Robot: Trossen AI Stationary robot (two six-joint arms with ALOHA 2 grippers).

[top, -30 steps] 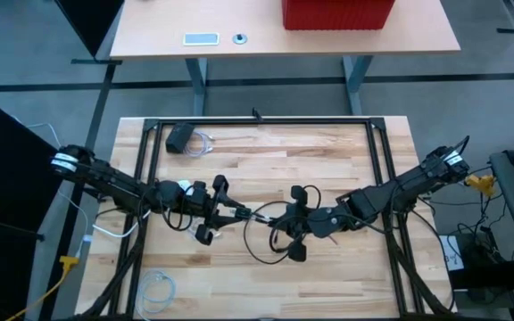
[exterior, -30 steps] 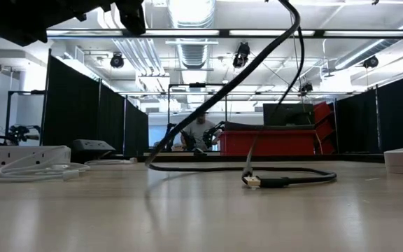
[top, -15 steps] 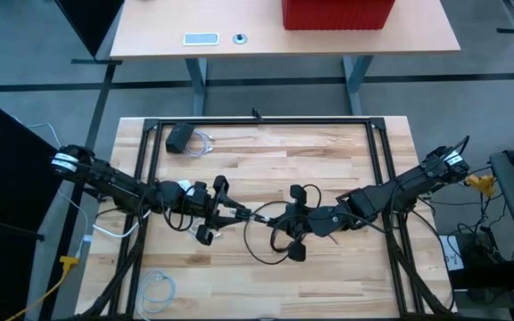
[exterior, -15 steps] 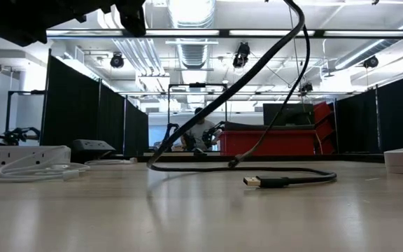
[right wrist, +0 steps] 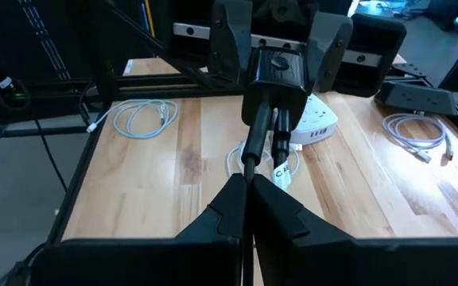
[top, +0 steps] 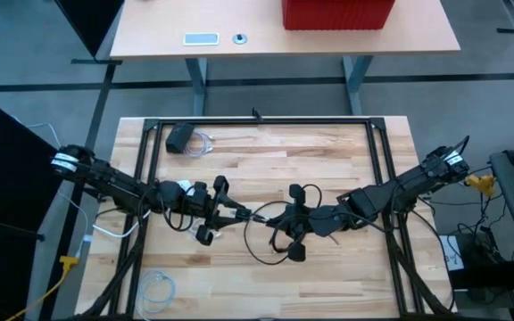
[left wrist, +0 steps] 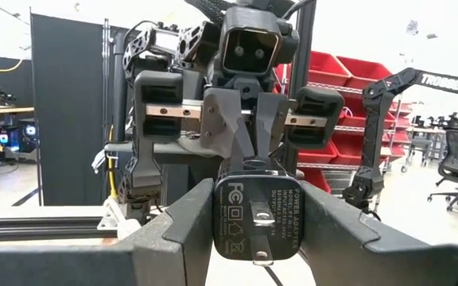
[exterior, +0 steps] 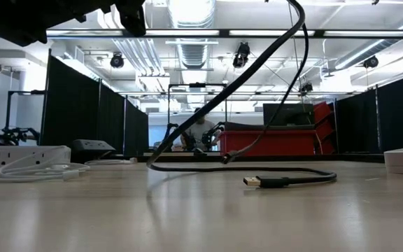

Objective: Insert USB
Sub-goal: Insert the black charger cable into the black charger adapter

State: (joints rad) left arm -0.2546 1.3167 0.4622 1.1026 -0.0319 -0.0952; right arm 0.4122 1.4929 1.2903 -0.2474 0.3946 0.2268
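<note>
A black power adapter with a printed label hangs above mid-table, and my left gripper is shut on it. My right gripper faces it from the table's right, shut on a black cable. That cable's plug meets the adapter's far face. In the high view the two grippers stand tip to tip. A second black lead with a white tag also hangs from the adapter. A free USB plug lies flat on the table, its cable looping upward. My left gripper pinches the adapter's two side faces between its fingers, level, coming from the table's left. The adapter is lifted clear of the table, its labelled face toward the wrist. My right gripper pinches the black cable just behind its plug, level, coming from the table's right, fingers along the cable. The plug's end touches the adapter; how deep it sits I cannot tell.
A white power strip lies under the left arm, also in the low view. White coiled cables lie at the near left and far left beside a black block. A black frame rail rims the table.
In the low view the hanging stretch of black cable above the free USB plug has swung up and away. The plug on the table has not turned. Both grippers have stayed in place.
</note>
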